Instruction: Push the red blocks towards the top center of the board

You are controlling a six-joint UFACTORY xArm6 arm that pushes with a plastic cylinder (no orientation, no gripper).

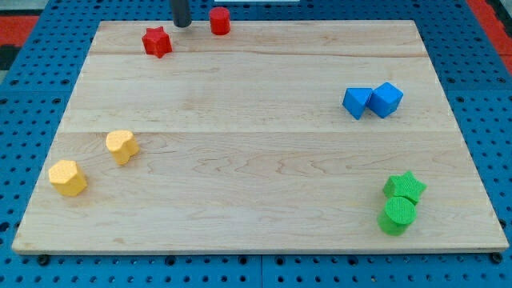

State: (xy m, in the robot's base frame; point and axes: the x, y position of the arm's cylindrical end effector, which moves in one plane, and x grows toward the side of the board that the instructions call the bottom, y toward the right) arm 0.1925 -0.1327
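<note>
A red star block (157,42) lies near the board's top edge, left of centre. A red cylinder block (220,21) stands at the top edge, a little left of centre. My tip (182,25) is a dark rod end at the top edge, between the two red blocks, just right of and above the star and left of the cylinder. It touches neither block as far as I can see.
The wooden board (256,160) lies on a blue pegboard. Two blue blocks (372,101) touch at the right. A green star (405,187) and green cylinder (397,216) sit at the bottom right. Two yellow blocks (122,146) (68,178) lie at the left.
</note>
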